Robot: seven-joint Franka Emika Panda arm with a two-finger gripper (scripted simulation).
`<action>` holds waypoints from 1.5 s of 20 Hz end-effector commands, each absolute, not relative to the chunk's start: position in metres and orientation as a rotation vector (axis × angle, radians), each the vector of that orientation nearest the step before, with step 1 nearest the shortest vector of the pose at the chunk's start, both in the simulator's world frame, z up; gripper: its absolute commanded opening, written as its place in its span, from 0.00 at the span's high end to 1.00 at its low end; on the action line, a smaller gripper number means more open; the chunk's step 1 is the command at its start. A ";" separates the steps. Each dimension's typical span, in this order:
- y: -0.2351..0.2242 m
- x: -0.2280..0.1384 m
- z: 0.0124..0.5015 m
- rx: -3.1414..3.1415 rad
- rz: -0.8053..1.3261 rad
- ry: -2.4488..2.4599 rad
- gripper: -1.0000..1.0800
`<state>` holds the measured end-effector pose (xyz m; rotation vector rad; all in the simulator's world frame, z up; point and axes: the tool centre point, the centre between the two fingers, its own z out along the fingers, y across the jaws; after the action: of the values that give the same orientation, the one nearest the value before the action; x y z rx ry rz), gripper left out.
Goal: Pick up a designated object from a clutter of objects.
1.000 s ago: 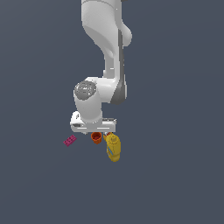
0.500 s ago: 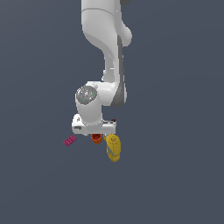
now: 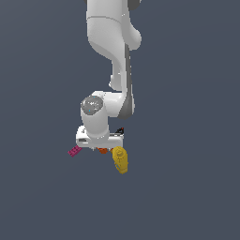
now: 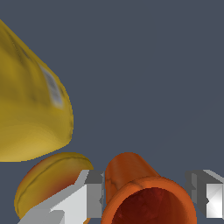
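The orange cup (image 4: pixel 144 192) stands upright with its mouth toward the wrist camera, between my two fingers (image 4: pixel 94 197). My gripper (image 4: pixel 146 199) is open, one finger on each side of the cup and close to its walls. In the exterior view the hand is down over the clutter. Only a sliver of the orange cup (image 3: pixel 102 150) shows under my gripper (image 3: pixel 101 148).
A yellow bottle (image 3: pixel 121 160) with a yellow cap (image 4: pixel 52 181) lies right beside the cup, close to one finger. A flat pink brick (image 3: pixel 74 151) is on the exterior view's left of the hand. A small black-and-red tool (image 3: pixel 120 130) peeks out behind the wrist.
The hand has sunk lower over the cup. The cup, plainly visible a second ago, is now mostly hidden beneath the hand.
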<state>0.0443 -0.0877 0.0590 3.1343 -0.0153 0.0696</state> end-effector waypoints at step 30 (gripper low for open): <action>-0.012 0.014 0.143 3.135 0.056 -0.010 1.00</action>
<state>0.0179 -0.0230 0.1310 3.1352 -0.0114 0.0565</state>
